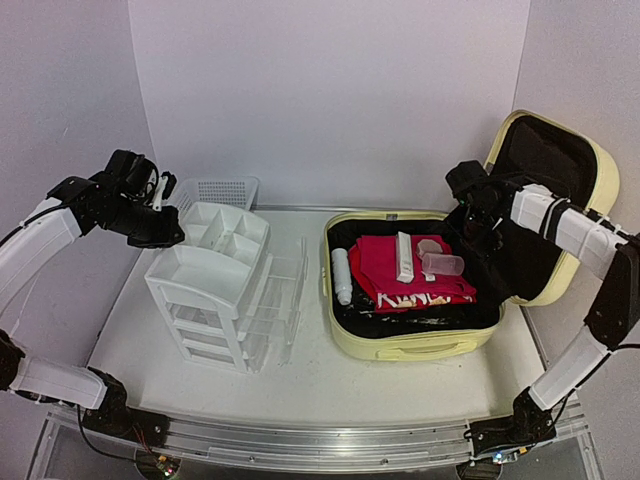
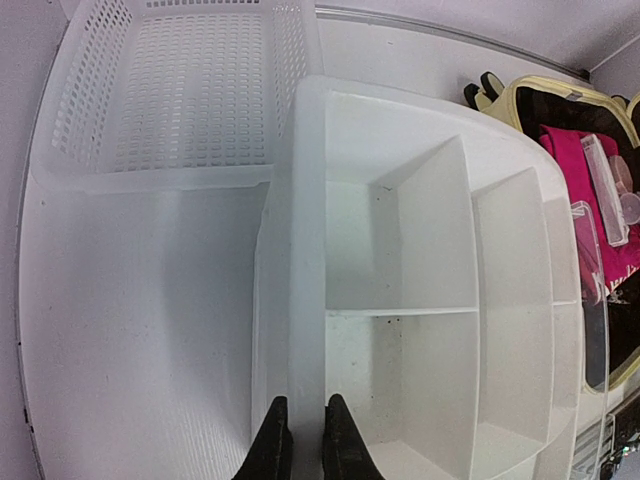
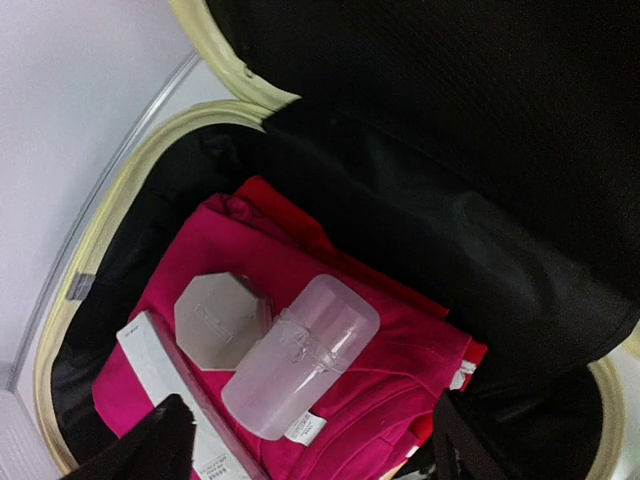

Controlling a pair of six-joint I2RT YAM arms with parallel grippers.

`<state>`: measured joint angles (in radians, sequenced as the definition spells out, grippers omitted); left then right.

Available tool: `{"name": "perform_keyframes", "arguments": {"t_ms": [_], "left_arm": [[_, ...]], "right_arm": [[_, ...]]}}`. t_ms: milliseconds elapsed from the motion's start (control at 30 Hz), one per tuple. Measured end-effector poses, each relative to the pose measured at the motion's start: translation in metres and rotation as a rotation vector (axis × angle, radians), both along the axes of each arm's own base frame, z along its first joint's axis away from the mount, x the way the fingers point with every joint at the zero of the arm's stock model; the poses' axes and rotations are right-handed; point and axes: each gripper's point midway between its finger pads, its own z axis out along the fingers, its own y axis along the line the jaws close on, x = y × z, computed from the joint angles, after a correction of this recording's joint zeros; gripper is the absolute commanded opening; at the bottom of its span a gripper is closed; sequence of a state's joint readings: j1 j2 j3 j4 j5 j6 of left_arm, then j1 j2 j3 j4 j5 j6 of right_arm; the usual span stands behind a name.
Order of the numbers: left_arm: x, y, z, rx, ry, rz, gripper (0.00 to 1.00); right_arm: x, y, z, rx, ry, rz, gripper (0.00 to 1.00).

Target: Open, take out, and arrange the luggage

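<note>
Top external view: a white desk [image 1: 400,385] boxed in by pale walls carries the luggage [image 1: 410,345], lid raised, with a white drawer unit [image 1: 210,290] to its left. Left wrist view alone shows the left tool [image 2: 305,450], nearly closed, pinching that unit's rim. Right wrist view: the right tool [image 3: 310,445] gapes empty over a clear cup [image 3: 300,370] inside the luggage.

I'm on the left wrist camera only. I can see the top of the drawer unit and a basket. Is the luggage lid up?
Observer: Yes, the luggage is open, with its lid raised on the right side.
Operator: Where's the right gripper?
Observer: The right gripper hangs open over a translucent cup lying on pink clothes.
Operator: Anything next to that cup?
Observer: A flat beige octagonal piece lies right beside it.
</note>
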<state>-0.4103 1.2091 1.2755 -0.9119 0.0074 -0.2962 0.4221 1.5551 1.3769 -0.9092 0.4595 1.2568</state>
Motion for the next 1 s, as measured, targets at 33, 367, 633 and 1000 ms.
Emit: {"name": "perform_keyframes", "arguments": {"t_ms": [33,367,633,1000], "left_arm": [[0.000,0.000,0.000,0.000,0.000,0.000,0.00],[-0.001,0.000,0.001,-0.005,0.003,-0.001,0.00],[-0.001,0.000,0.000,-0.009,0.005,0.000,0.00],[-0.002,0.000,0.000,-0.015,0.007,0.001,0.00]], "right_arm": [[0.001,-0.001,-0.006,0.024,0.014,-0.025,0.73],[0.009,0.012,-0.054,0.198,0.134,-0.153,0.66],[0.010,0.014,-0.067,0.220,0.156,-0.213,0.59],[0.027,0.022,-0.086,0.243,0.173,-0.250,0.57]]}}
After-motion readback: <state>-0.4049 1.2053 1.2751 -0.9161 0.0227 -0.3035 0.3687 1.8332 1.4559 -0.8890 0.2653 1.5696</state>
